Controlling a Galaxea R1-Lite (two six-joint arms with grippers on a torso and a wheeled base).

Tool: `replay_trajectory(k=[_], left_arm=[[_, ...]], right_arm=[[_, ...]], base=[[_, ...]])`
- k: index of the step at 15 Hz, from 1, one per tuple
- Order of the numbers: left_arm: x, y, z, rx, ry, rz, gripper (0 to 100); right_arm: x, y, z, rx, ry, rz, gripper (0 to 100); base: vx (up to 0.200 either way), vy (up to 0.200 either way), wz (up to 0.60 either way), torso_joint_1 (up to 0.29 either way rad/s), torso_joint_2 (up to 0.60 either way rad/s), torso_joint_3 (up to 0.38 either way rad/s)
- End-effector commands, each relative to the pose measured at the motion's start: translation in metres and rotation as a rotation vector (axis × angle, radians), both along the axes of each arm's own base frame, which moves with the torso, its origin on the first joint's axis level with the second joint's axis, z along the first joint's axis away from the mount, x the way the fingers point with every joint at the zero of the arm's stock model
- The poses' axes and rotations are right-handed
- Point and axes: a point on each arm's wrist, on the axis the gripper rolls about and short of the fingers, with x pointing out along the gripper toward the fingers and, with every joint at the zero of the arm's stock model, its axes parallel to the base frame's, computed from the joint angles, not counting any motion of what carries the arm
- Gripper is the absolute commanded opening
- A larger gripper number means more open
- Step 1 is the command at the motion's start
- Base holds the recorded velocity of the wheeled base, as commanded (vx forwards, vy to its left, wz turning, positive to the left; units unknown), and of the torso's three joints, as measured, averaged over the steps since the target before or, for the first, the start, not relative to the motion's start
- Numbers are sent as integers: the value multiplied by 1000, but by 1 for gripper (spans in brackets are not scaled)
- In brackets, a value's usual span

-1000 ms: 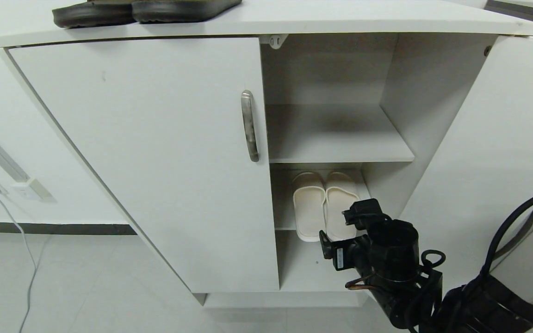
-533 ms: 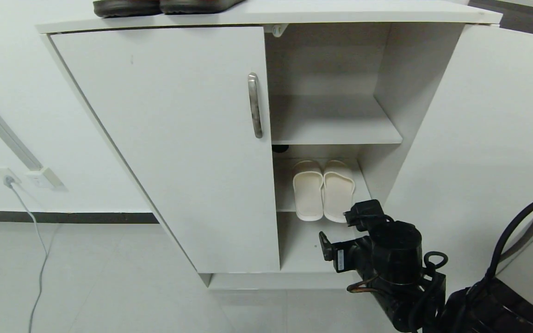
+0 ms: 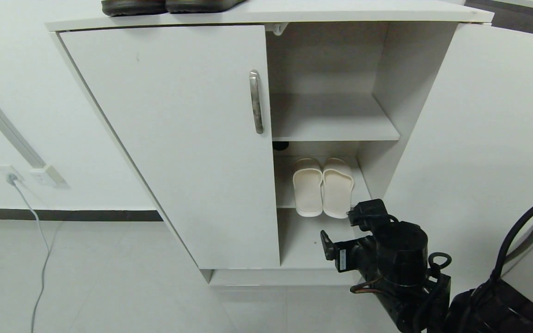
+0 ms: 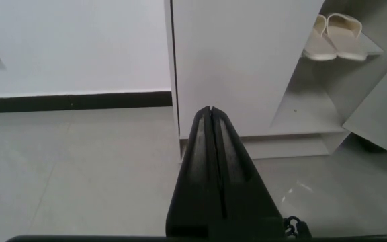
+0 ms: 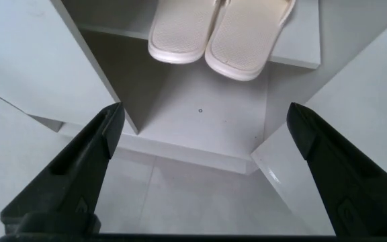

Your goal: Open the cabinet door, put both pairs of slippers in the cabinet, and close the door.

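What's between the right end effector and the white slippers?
Only bare bottom shelf separates right end effector from white slippers, per right wrist view.

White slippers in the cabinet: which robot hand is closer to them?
Right. The right gripper hangs open just in front of the white slippers; the left gripper sits farther back, over the floor.

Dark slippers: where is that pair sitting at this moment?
In the head view the dark slippers lie on the cabinet top, toward its left end, above the closed left door; the white slippers are inside on a lower shelf.
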Motion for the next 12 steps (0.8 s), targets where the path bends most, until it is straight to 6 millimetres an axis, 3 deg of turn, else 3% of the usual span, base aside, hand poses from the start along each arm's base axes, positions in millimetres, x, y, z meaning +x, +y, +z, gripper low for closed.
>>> replay_trajectory(k=[1,5,12], left_arm=[[0,0,0,1,1,0,0],[0,0,0,1,1,-1,0],[0,0,0,4,1,-1,0]], right_arm=[[-1,0,0,0,0,1,100],[-3,-2,-2,-8,8,3,100],[-2,-1,-2,11,12,2,100]], base=[[0,0,0,0,0,0],[0,0,0,0,0,0],[0,0,0,1,3,153]])
